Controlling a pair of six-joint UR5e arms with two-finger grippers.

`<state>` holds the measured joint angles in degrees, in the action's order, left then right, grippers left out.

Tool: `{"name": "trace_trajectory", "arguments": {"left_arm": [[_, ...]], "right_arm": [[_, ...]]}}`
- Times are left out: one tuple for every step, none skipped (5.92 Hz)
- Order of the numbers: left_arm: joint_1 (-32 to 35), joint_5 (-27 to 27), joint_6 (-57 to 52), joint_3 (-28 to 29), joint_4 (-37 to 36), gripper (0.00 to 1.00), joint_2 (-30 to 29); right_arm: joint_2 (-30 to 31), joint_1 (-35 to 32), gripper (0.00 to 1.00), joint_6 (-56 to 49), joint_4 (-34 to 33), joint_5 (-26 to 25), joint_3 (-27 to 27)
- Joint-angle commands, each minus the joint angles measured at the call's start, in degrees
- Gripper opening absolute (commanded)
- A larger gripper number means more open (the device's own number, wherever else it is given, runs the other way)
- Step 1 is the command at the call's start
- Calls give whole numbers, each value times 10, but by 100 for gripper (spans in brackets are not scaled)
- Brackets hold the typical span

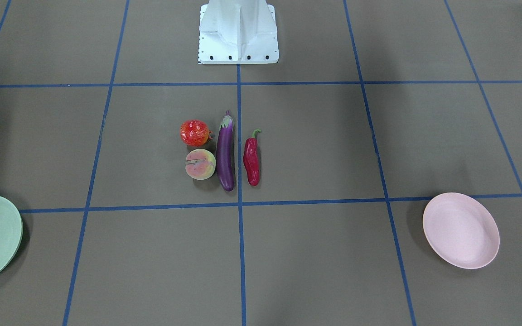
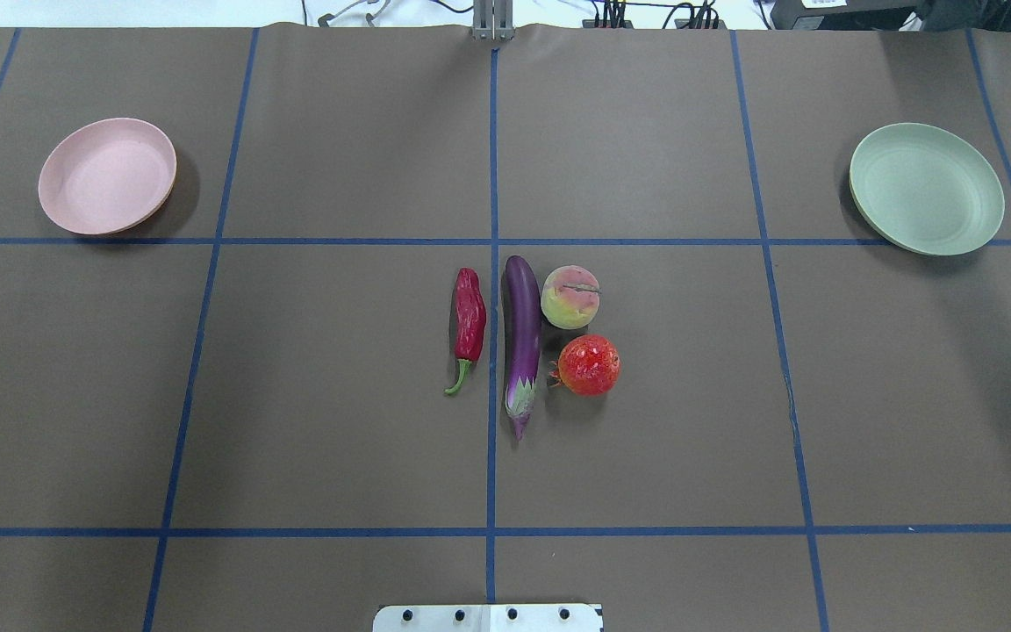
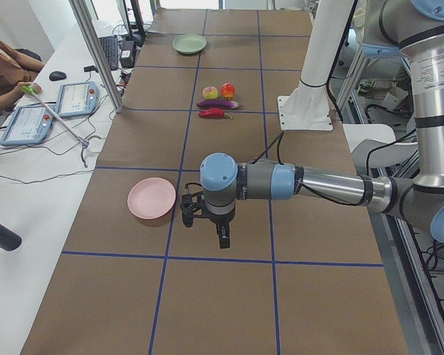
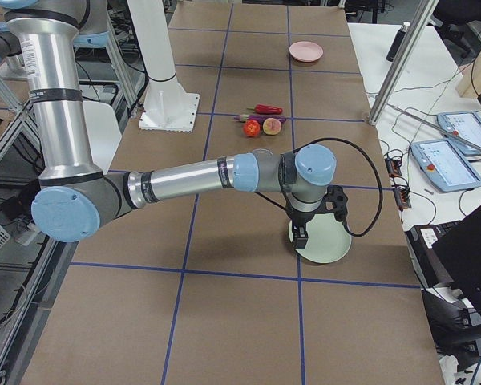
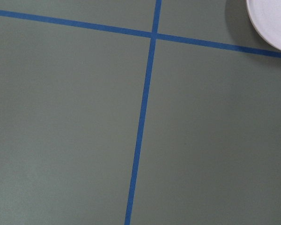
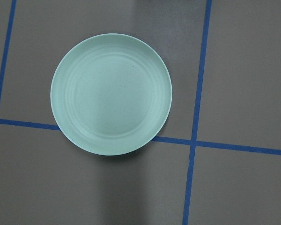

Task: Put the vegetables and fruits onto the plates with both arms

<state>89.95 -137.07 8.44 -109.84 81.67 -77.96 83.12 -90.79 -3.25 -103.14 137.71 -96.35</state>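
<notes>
Produce lies clustered at the centre of the overhead view on the brown table [image 2: 339, 421]. The eggplant [image 2: 522, 333] runs along the right side of the central blue tape line [image 2: 493, 175], and the chili [image 2: 469, 320] lies parallel on the left of it, apart. The peach [image 2: 570, 297] sits just beside the eggplant's right flank, with the pomegranate-like fruit [image 2: 589, 364] directly below it in frame. The pink plate [image 2: 107, 175] sits at upper left and the green plate [image 2: 926, 188] at upper right, both well apart from the cluster. In the side views, the left gripper [image 3: 223, 238] hangs near the pink plate and the right gripper [image 4: 301, 235] above the green plate's edge. I cannot tell whether either is spread or pressed together.
</notes>
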Motion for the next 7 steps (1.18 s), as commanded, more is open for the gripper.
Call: {"name": "trace_trajectory", "arguments": {"left_arm": [[4,0,-1,-17,-3,100,6],[4,-3,-1,-15,-4,100,7],[3,0,-2,5,-3,100,8],[4,-1,-3,3,-1,100,11],[3,-7,-1,7,-2,100,12],[3,-7,-1,6,-3,100,15],[1,-14,-3,2,2,100,14]], "right_arm": [[9,3,100,-1,-7,7,-5],[12,4,100,-1,-7,14,-11],[13,10,100,0,-7,14,-13],[15,15,100,-1,-7,15,-16],[21,20,100,0,-5,15,-26],[34,27,100,-3,-3,15,-46],[46,31,100,-3,-2,15,-52]]}}
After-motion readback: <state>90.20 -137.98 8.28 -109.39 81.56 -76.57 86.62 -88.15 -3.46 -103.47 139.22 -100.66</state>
